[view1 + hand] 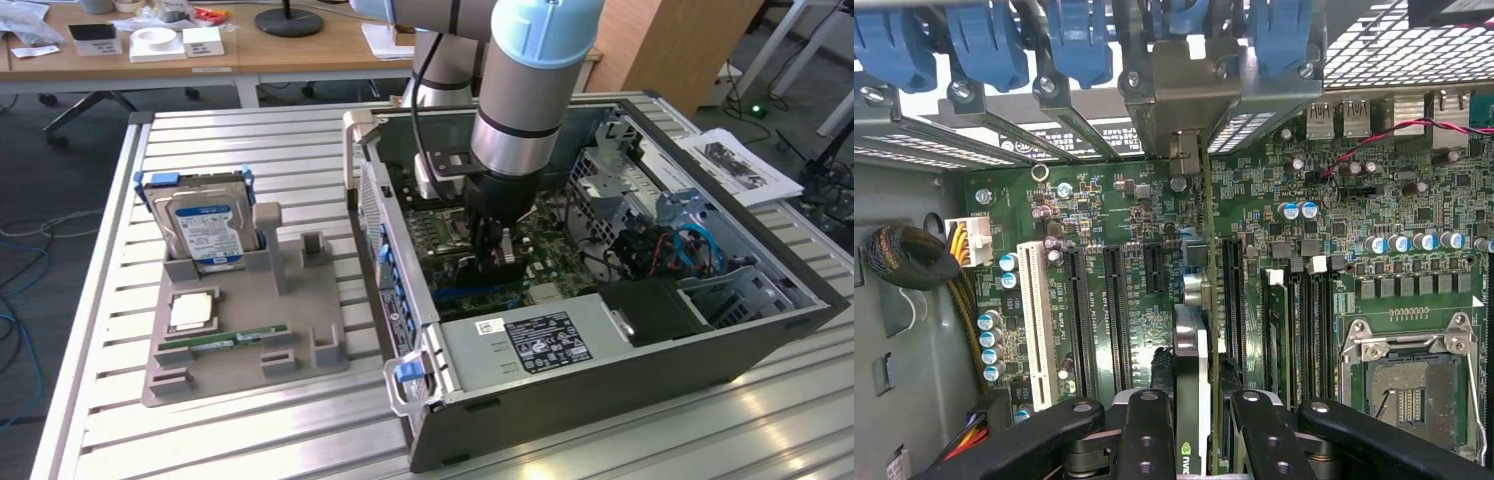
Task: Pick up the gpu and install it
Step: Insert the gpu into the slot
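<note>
Slats of pale metal form the table (240, 150) that carries the case and the loose parts. On it, toward the exterior view's right, lies the open computer case (641, 385) with its inside facing up. The arm (527, 90) comes down from above into that opening. The green motherboard (1134, 220) lies flat on the floor of the case, with its long black slots running side by side. Well apart from the case, toward the exterior view's left, a grey holder (240, 360) sits on the table, and a hard drive (211, 235) with a blue and white label stands upright in it. Inside the case, low over the board, we find the end effector (1194, 415). Its jaws are drawn partway in, and its black fingers (1145, 430) press on either face of the gpu (1192, 340), so the card is gripped between them. The gpu stands on edge along the board, between two of the black slots. Its metal bracket (1184, 95) reaches the slotted rear wall of the case, just beside the blue clips (1079, 40). We cannot tell whether its lower edge is seated in a slot. Back on the holder, a square chip (194, 312) lies flat, and a narrow green memory stick (220, 342) lies just beside it.
</note>
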Tool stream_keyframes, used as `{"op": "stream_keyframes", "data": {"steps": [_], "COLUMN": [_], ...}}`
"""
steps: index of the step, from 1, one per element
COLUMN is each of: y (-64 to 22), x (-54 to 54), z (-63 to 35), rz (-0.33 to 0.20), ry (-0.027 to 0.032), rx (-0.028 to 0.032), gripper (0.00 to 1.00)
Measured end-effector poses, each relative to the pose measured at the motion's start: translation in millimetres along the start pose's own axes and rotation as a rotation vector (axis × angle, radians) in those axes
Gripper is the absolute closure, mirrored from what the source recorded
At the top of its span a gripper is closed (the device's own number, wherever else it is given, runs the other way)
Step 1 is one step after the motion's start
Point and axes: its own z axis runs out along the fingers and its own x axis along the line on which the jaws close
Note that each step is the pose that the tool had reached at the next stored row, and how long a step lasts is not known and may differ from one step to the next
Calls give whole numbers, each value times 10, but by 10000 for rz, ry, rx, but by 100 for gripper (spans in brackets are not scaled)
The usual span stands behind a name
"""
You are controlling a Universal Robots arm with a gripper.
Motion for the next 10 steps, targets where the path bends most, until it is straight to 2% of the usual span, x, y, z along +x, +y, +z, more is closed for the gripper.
{"op": "stream_keyframes", "data": {"steps": [10], "y": [0], "x": [0], "z": [0], "rz": [0], "ry": [0], "rx": [0], "gripper": [73]}}
